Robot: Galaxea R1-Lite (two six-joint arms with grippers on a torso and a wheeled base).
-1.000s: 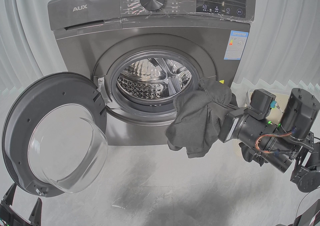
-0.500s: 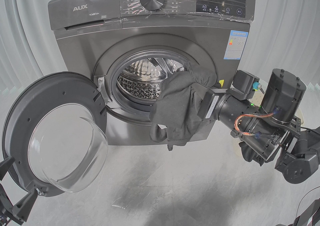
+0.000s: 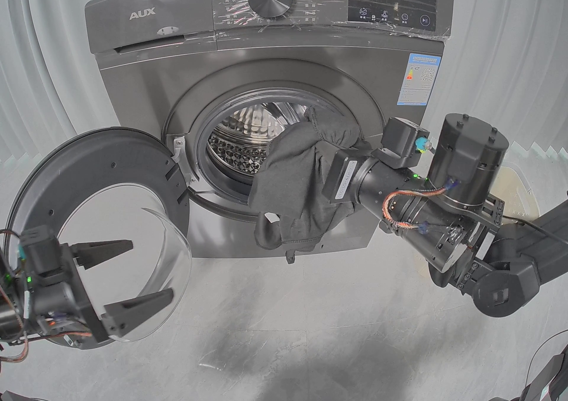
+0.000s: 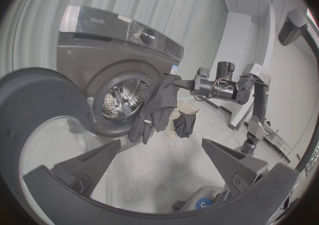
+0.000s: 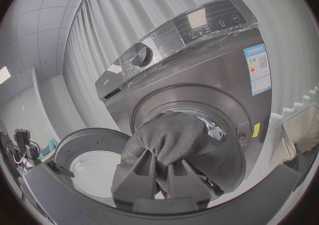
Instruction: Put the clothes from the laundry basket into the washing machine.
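**Grey garment held at the mouth of the washer**

A dark grey garment (image 3: 296, 183) (image 4: 159, 99) (image 5: 179, 142) hangs bunched in front of the right half of the washer's round opening. Its upper folds are level with the rim and its loose lower end dangles below the opening, clear of the floor. The right gripper (image 5: 162, 161) has it pinched: the two fingers stand close together with a fold of cloth squeezed between them, and the fabric drapes over their tips.

Behind the cloth is the shiny perforated steel drum (image 3: 248, 136) (image 4: 121, 97) of a grey front-loading washing machine (image 3: 266, 65) (image 4: 99, 56) (image 5: 199, 79). Clear plastic film is wrapped over its control panel. Its round door with the clear bowl-shaped window (image 3: 89, 183) (image 4: 33, 102) (image 5: 89, 142) stands swung wide open on the robot's left.

The left gripper (image 3: 151, 270) (image 4: 160, 142) hangs low in front of that door. Its fingers are spread wide apart and hold nothing.

On the floor just to the right of the machine stands a cream perforated plastic laundry basket (image 4: 191, 109) (image 5: 300, 129). A second dark piece of clothing (image 4: 184, 124) is draped over its edge.
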